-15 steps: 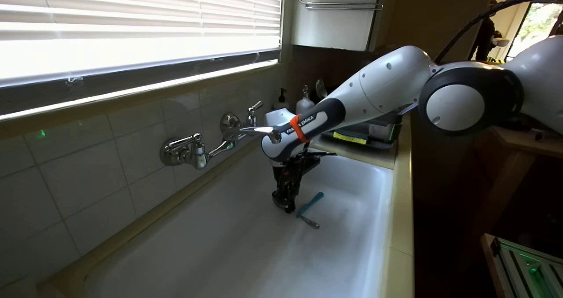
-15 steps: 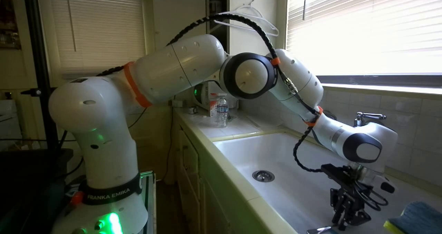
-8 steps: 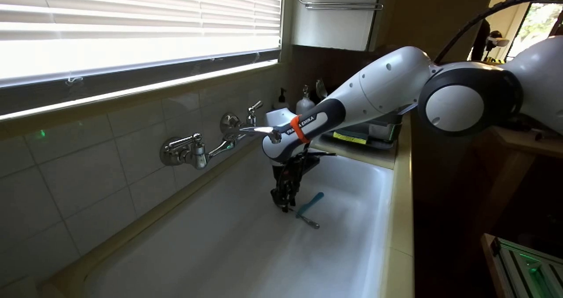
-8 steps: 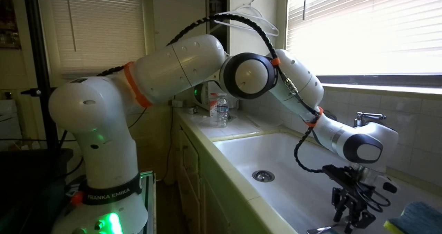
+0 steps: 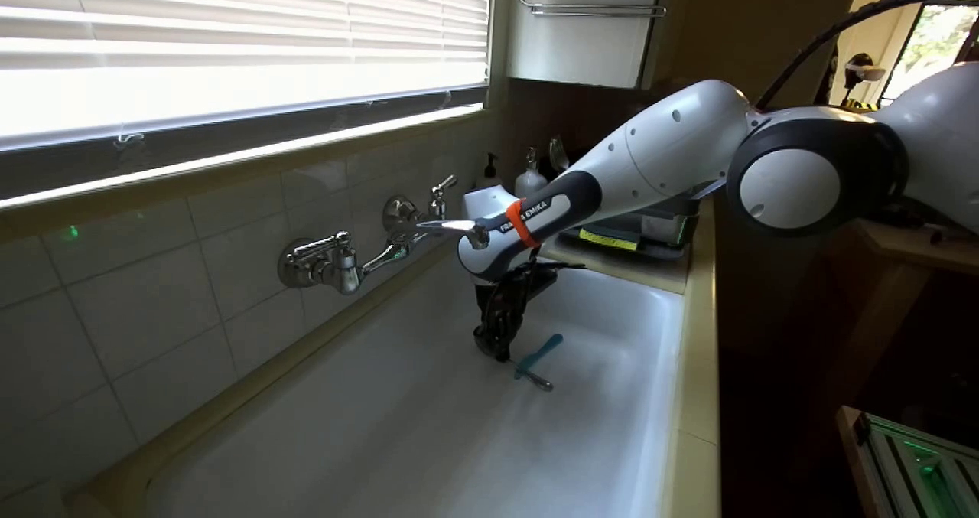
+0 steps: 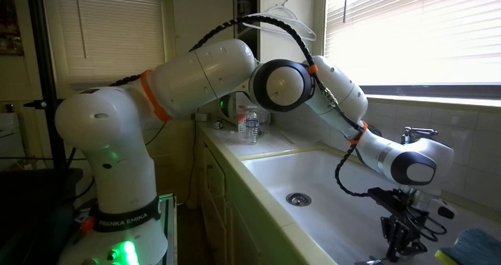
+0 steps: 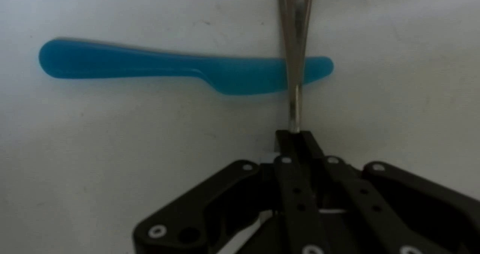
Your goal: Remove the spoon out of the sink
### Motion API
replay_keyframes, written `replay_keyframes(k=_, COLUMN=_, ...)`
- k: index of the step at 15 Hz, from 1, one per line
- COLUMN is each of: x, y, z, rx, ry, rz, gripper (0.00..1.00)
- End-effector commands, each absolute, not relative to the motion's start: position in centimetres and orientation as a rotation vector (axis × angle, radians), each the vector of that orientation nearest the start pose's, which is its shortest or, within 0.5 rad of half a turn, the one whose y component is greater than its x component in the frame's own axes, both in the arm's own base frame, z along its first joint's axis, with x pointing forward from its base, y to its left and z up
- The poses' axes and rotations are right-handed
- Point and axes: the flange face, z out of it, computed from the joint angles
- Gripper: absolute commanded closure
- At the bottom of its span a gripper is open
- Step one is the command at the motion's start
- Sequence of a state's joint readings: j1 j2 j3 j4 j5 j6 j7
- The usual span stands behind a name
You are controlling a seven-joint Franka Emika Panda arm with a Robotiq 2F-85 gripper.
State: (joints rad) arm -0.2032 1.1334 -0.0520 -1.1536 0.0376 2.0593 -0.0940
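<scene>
Grab looks done: gripper point(image 7: 295, 134), wrist view's lower middle, is pinched on the spoon point(image 7: 296, 40). Next I'd lift it clear of the blue knife point(image 7: 187, 65), out of the sink point(image 5: 443, 418).

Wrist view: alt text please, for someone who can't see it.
The black gripper is closed on a slim metal spoon, whose handle crosses over a blue knife and runs out of frame at the top. The knife lies in the white sink; the spoon's bowl is hidden.

White orange-banded arm point(image 6: 223, 69), black tool point(image 7: 296, 136)
</scene>
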Motion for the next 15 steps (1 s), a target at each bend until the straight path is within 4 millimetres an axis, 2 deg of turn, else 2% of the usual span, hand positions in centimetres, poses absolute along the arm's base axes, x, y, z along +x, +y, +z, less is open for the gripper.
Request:
replay_keyframes(k=1, x=70.8, y=-17.2, z=8.2, rx=-3.082, ry=0.274, rz=0.315, gripper=0.98)
replay_keyframes(k=10, x=72.2, y=-17.0, z=14.7, rx=-3.123, ry=0.306, rz=0.069, gripper=0.98)
replay_keyframes(k=15, x=72.0, y=-15.3, z=17.3, rx=-3.138, ry=0.386, rz=-0.1, gripper=0.98)
